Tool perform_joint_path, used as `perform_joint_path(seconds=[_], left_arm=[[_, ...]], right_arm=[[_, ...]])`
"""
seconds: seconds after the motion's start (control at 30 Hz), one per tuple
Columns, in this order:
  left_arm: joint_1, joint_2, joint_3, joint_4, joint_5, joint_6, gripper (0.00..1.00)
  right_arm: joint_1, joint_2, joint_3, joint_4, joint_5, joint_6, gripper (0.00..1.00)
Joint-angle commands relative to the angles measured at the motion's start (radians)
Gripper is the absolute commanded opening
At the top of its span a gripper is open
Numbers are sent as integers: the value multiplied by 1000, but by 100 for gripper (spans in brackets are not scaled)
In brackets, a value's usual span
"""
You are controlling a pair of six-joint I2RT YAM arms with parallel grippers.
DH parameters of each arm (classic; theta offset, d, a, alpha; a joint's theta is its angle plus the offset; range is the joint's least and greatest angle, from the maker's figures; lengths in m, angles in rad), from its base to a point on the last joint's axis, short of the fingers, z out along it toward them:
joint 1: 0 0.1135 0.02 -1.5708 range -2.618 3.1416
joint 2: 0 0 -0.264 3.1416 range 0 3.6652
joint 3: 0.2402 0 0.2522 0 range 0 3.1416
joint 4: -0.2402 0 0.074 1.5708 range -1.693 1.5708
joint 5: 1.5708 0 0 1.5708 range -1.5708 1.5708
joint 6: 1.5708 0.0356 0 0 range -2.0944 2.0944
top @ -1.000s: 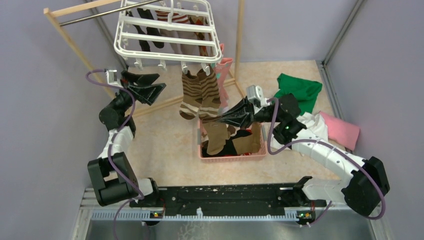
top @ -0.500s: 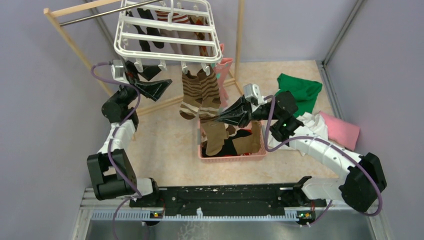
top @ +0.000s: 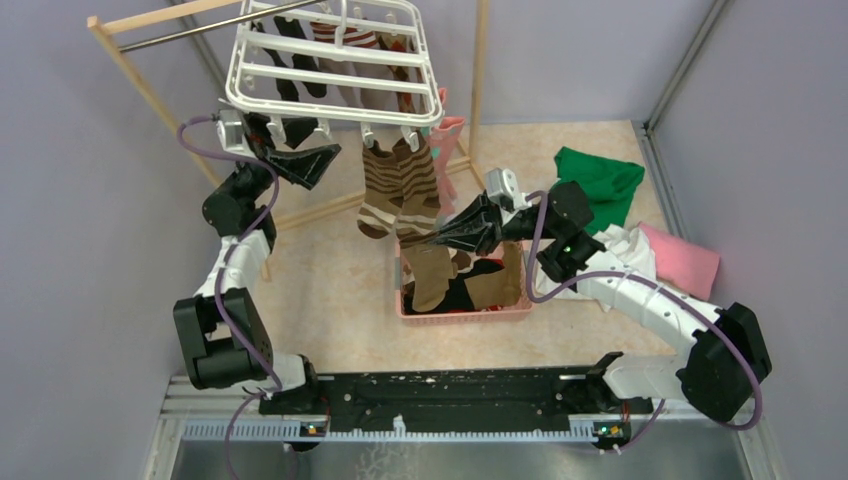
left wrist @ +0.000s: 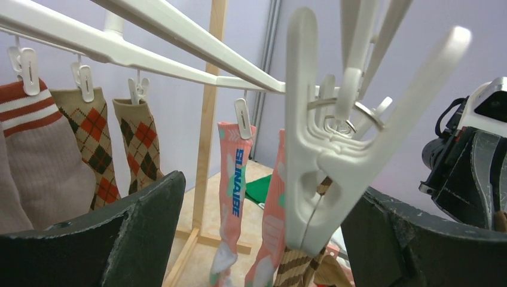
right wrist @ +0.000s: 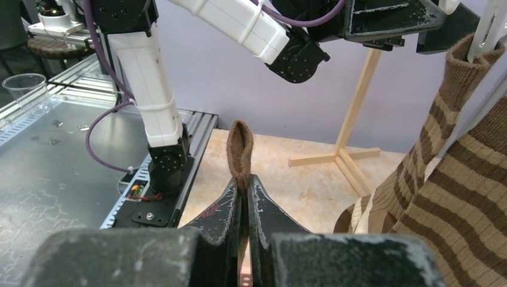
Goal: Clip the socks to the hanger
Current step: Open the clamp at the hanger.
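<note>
Left gripper (left wrist: 263,203) sitting wide open around a hanger clip (left wrist: 317,149); right gripper (right wrist: 244,191) pinching the plain brown sock (right wrist: 240,149).

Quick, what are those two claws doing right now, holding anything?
Left gripper: open, fingers either side of a hanger clip, gripping nothing.
Right gripper: shut on a brown sock.

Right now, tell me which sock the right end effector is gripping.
The plain brown sock, pinched in the shut right end effector above the pink basket. The striped pair hangs clipped to the hanger.
</note>
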Motion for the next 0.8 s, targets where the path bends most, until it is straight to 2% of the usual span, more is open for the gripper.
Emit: perform_joint_path(seconds=[0.0,0.47,0.77], left_arm=[[-17,12,48,327,-44,-5,99],[-29,-136,-165,327,-178,20,99],[-28,-66,-75,326,-153,-80,99]], right_arm=[[-8,8,56,58,-22,-21,0],[-11,5,51,53,-31,-35,0],[-11,4,51,52,-31,-40,0]])
